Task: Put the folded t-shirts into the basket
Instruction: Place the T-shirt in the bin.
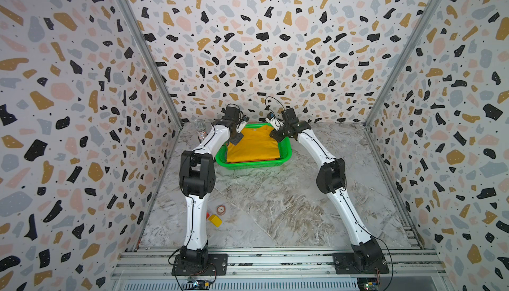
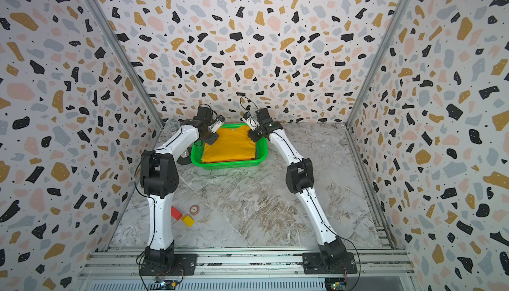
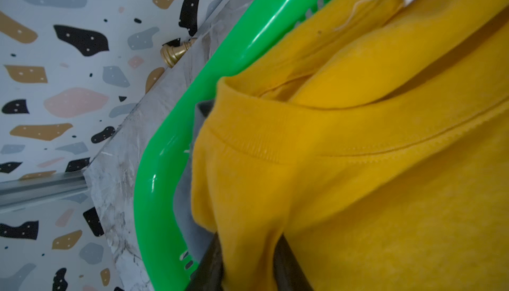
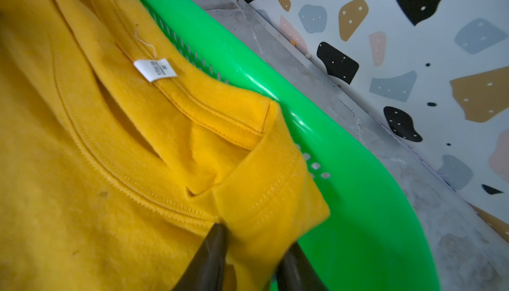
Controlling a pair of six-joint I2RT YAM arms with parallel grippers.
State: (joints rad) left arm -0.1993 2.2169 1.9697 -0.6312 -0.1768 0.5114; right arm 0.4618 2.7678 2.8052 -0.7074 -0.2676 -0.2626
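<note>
No tee shows on the marble table (image 1: 275, 207) near you. The job sits at 12 o'clock, where the mustard tee (image 1: 253, 145) tops the stack in the green basket (image 1: 248, 164), a grey tee (image 3: 203, 110) peeking beneath. The left gripper (image 3: 249, 237) at the basket's 11 o'clock corner and the right gripper (image 4: 256, 234) at 1 o'clock each stand with jaws parted around a collar-side fold. Open fully first, then lift both straight up together, so neither finger drags cloth over the rim.

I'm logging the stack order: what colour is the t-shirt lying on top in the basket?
Mustard yellow t-shirt, clearest in the right wrist view.
</note>
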